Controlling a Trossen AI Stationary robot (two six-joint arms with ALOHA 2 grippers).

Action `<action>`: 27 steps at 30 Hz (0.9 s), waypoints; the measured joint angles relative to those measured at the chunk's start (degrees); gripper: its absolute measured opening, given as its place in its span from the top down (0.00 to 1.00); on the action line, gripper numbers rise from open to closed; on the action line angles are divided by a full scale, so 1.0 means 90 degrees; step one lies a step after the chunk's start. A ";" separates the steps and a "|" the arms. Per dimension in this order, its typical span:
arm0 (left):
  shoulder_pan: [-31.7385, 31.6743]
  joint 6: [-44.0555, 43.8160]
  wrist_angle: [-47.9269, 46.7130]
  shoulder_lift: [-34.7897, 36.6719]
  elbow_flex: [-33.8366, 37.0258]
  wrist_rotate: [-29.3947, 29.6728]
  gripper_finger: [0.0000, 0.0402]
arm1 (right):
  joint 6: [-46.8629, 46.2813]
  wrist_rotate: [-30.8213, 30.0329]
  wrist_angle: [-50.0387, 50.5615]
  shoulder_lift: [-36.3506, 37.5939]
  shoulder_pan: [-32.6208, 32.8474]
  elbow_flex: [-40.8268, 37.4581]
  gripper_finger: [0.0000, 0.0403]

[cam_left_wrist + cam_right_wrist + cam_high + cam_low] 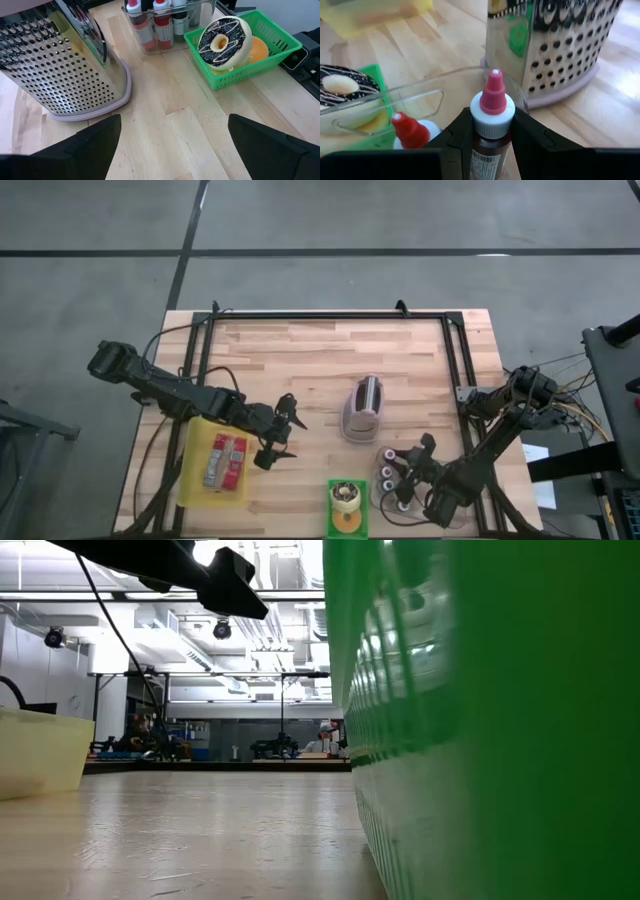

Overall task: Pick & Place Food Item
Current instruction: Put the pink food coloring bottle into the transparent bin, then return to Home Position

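1. Open wood lies between the left gripper (283, 433) and the green basket (348, 509) at the table's near edge; its fingers (90, 142) are spread wide over bare planks, holding nothing.
2. Right gripper (408, 476) sits at the clear bottle tray (392, 482), just right of the basket, fingers clamped on a bottle (491, 131) with a white collar and pink nozzle.
3. Grater (362, 407) stands mid-table, close behind the tray; yellow bin (213, 464) with a red packet (226, 462) sits at the near left, under the left arm.
4. Table (300, 360) is pale butcher block with a black frame, grey floor around it.
5. Left wrist view shows the chocolate-iced doughnut (222, 41) tilted in the basket over something orange.
6. Low view is mostly blocked by the green basket wall (500, 720); a workshop shows beyond.
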State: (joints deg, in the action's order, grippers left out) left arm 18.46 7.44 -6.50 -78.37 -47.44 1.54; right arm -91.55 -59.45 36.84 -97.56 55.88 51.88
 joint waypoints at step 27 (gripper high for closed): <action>0.0000 0.0024 0.0002 0.0000 0.0000 0.0005 0.08 | 0.0668 0.0020 -0.0310 -0.0106 0.0032 0.0052 0.51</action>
State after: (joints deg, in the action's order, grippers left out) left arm 18.46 7.66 -6.48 -78.37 -47.44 1.58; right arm -85.54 -59.26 34.05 -98.52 56.16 52.34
